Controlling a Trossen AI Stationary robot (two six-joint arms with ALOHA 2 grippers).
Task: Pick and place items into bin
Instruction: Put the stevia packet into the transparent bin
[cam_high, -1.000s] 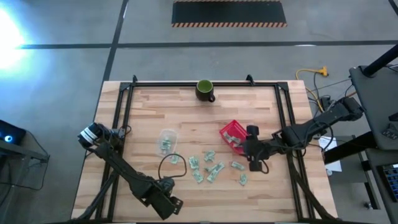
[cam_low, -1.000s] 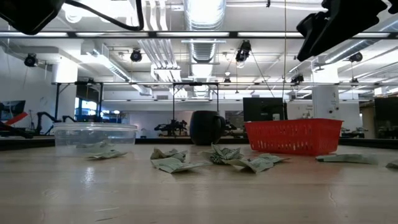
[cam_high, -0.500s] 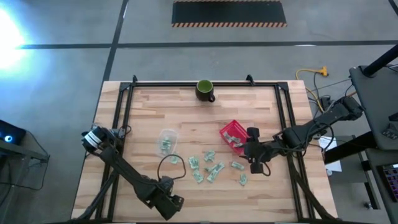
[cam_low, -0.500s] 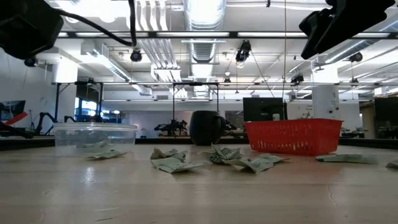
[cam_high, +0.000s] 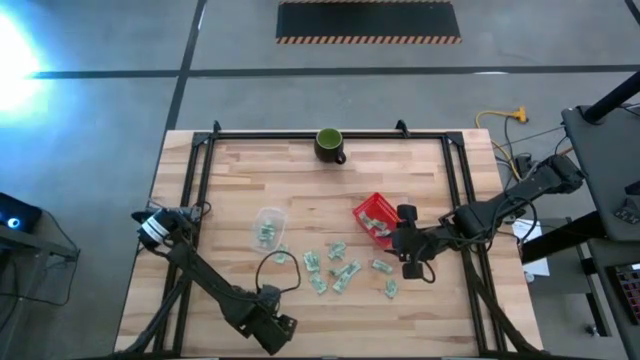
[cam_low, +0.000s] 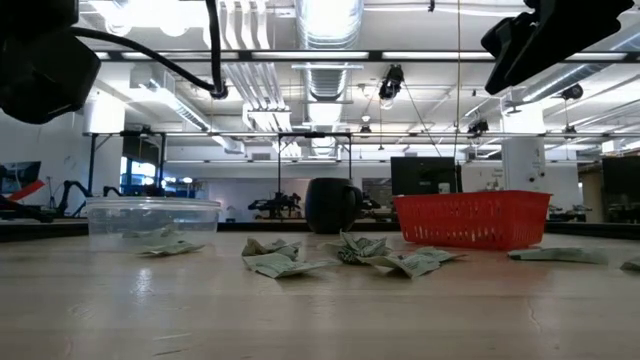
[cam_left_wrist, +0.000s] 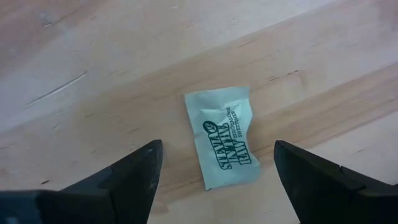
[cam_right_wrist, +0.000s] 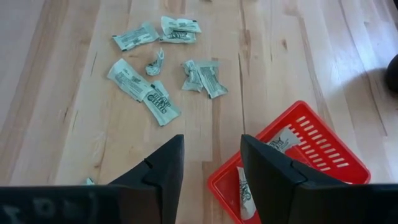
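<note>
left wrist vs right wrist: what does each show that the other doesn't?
Left wrist only: one flat packet lying alone on bare wood, framed by the left tool, fingers open. Right wrist only: the red basket with packets inside, and a loose scatter of packets past the right tool, also open. Both: the wooden table, with nothing gripped.

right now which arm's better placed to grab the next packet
Left. The left gripper is open, its fingers straddling a lone packet flat on the table. The right gripper is open too, but sits at the red bin with nothing between its fingers.
</note>
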